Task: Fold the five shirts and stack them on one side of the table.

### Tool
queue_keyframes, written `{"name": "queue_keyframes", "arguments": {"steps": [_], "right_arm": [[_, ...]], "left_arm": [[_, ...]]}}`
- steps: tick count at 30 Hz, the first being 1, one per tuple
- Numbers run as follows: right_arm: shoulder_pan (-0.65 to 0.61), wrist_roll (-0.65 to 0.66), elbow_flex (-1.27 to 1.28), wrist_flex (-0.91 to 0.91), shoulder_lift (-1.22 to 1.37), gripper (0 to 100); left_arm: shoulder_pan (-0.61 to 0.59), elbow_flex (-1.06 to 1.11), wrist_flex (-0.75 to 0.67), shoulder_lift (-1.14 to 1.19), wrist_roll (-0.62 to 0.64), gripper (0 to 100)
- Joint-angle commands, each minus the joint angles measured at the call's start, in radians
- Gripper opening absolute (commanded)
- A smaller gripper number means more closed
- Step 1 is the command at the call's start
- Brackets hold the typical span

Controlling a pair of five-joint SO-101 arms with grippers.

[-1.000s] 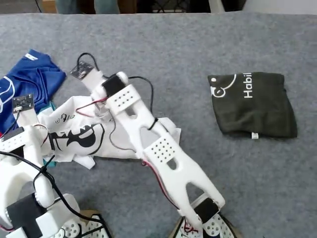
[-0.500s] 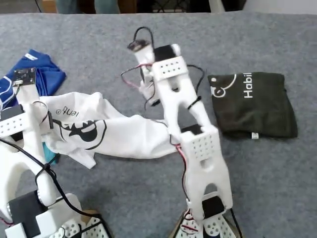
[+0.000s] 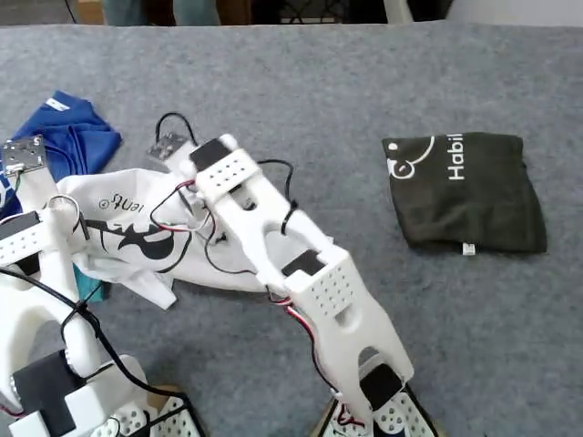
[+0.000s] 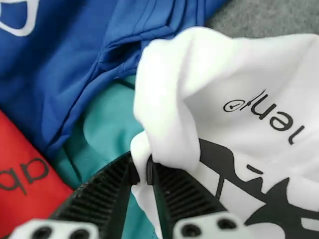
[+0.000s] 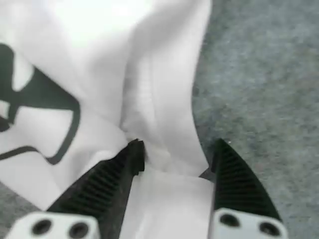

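At the far left, the blue shirt [image 3: 71, 135] lies crumpled on the table [image 3: 319, 82], with a teal shirt [image 4: 102, 132] and a red shirt [image 4: 22, 174] just beside it. My left gripper [image 4: 148, 168] is pressed together on a fold at the left end of the white shirt [image 3: 137, 232], which sprawls between the arms. My right gripper [image 5: 177, 149] is spread, straddling a bunched ridge at that shirt's edge. Well apart on the right, the dark shirt [image 3: 465, 191] lies folded.
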Motion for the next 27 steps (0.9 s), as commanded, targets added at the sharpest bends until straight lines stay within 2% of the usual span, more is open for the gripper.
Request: {"name": "queue_keyframes", "arguments": {"steps": [1,2,4,7,9,13,17,22,24,27], "right_arm": [[-0.015,-0.009,-0.027,0.101,0.022,4.3],[-0.012,-0.008,-0.028,0.140,0.025,0.6],[0.003,-0.011,-0.019,0.204,0.022,3.3],[0.054,-0.066,0.062,0.206,-0.033,1.4],[0.075,-0.074,0.191,0.206,-0.116,1.3],[0.117,-0.068,0.553,0.203,-0.354,1.3],[0.209,0.066,0.898,0.203,-0.604,1.4],[0.374,0.364,1.132,0.203,-0.872,1.8],[0.430,0.442,1.138,0.203,-0.955,7.2],[0.456,0.453,1.076,0.203,-1.046,24.0]], "left_arm": [[-0.007,-0.042,0.035,-0.005,0.038,3],[-0.007,-0.047,0.044,-0.005,0.038,3],[-0.007,-0.050,0.051,-0.005,0.038,3],[-0.005,-0.050,0.054,-0.005,0.038,3],[0.002,-0.050,0.066,-0.005,0.034,3],[0.041,-0.104,0.187,-0.005,0.035,3],[0.070,-0.120,0.207,-0.005,0.034,3],[0.119,-0.101,0.209,-0.005,0.032,3],[0.130,-0.085,0.203,-0.005,0.023,3],[0.147,-0.054,0.196,-0.003,-0.046,3]]}}
